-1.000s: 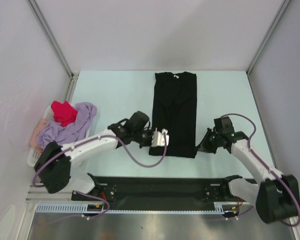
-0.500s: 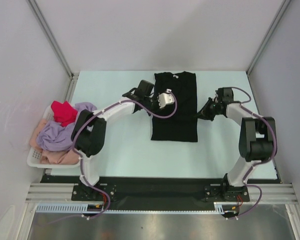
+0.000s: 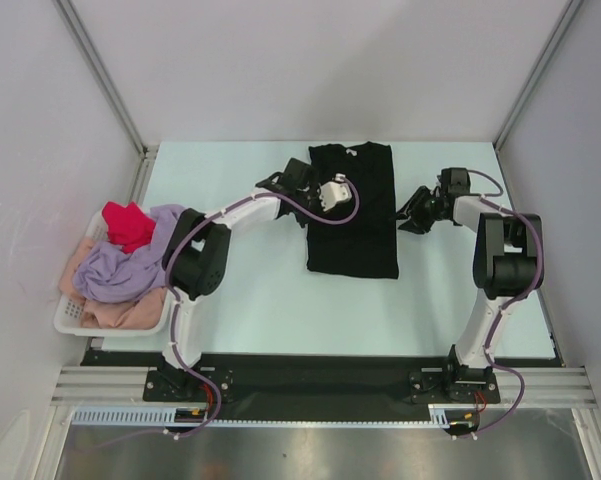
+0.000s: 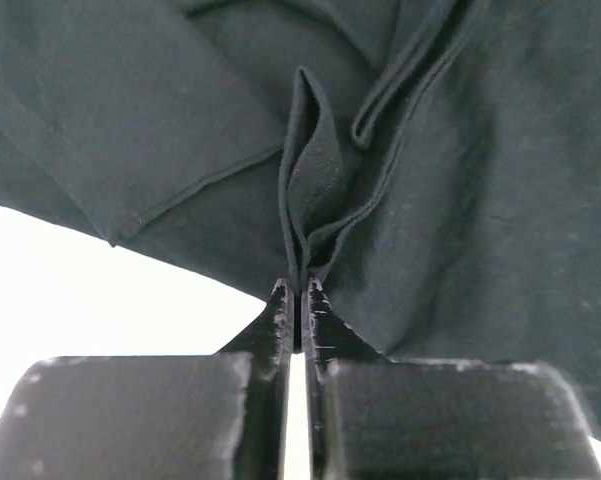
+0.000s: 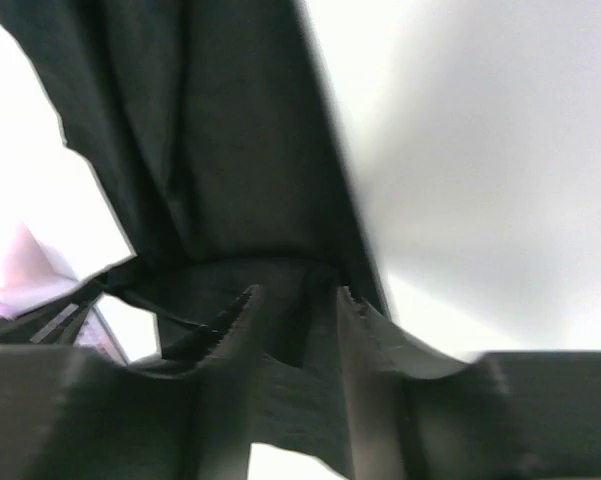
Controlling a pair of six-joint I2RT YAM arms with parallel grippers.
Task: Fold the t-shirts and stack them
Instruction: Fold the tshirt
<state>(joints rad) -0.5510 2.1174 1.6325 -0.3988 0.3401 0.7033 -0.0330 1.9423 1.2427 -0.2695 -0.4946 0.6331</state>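
From above, we see the black t-shirt (image 3: 352,225) lying upper centre on the tabletop (image 3: 230,290). It is soft and light, so it should be taken at an edge. Left wrist: the left fingers (image 4: 280,325) pinch a cloth ridge. Right wrist: the right fingers (image 5: 242,335) stand slightly apart; blur hides whether cloth touches them.

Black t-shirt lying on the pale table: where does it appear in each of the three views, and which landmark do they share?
Top external: the black short-sleeved cloth t-shirt lies at centre, a tall narrow strip.
Left wrist: fills the upper part, a fold pinched by the left gripper.
Right wrist: upper left, above the right gripper.
Shared landmark: the pale table beside the shirt's edge.
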